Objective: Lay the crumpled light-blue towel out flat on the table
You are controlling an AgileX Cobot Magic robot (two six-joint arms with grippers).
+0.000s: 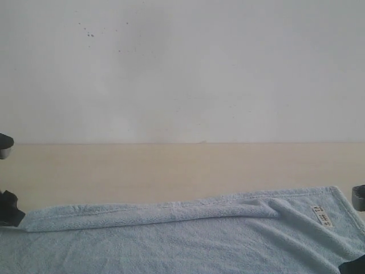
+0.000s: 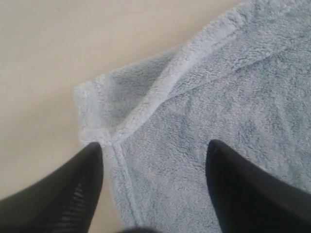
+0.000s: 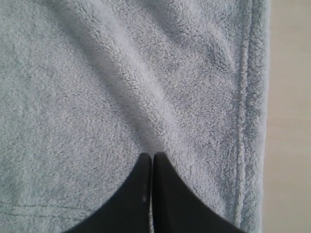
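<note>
Left hand (image 2: 154, 147) open, straddling the folded corner of the towel (image 1: 171, 240) on the worktop (image 1: 171, 171); right hand (image 3: 152, 158) closed over the towel.

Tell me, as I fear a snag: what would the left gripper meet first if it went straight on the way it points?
Probably the towel: its folded corner lies just ahead of the left gripper, jaws open, though depth is unclear.

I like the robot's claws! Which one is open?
The left gripper: its black fingers stand wide apart above the towel corner, while the right gripper is pinched shut.
</note>
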